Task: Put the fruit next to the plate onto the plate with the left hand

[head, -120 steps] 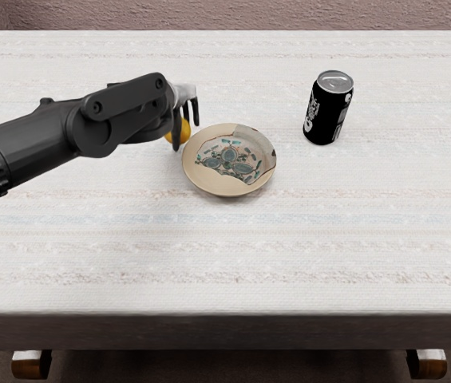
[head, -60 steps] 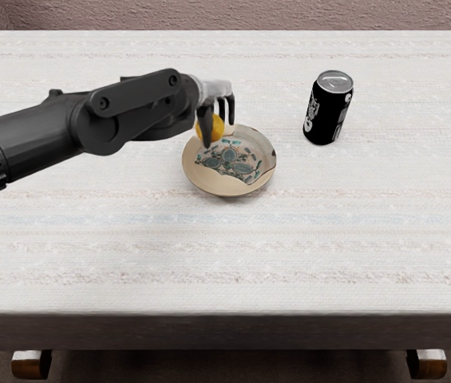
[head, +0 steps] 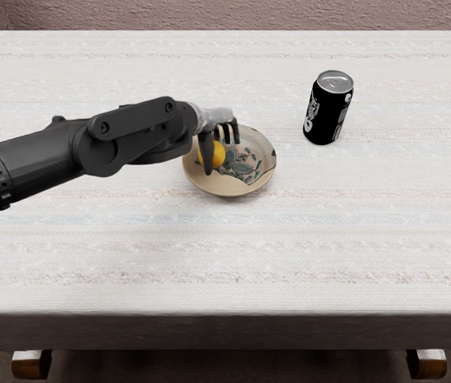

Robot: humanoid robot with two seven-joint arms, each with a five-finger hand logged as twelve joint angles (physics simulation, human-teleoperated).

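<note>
Fruit at the plate, release yet to do.
On the table (head: 225,239), your left hand (head: 215,134) hung over the patterned plate's (head: 253,171) left rim, well apart from the black soda can (head: 327,108). Its fingers curled around the yellow-orange fruit (head: 217,155), low inside the plate. By my judgement, only letting go and withdrawing remained for you.

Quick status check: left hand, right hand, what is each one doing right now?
Left hand: closed on the yellow fruit, over the plate.
Right hand: not in view.
</note>
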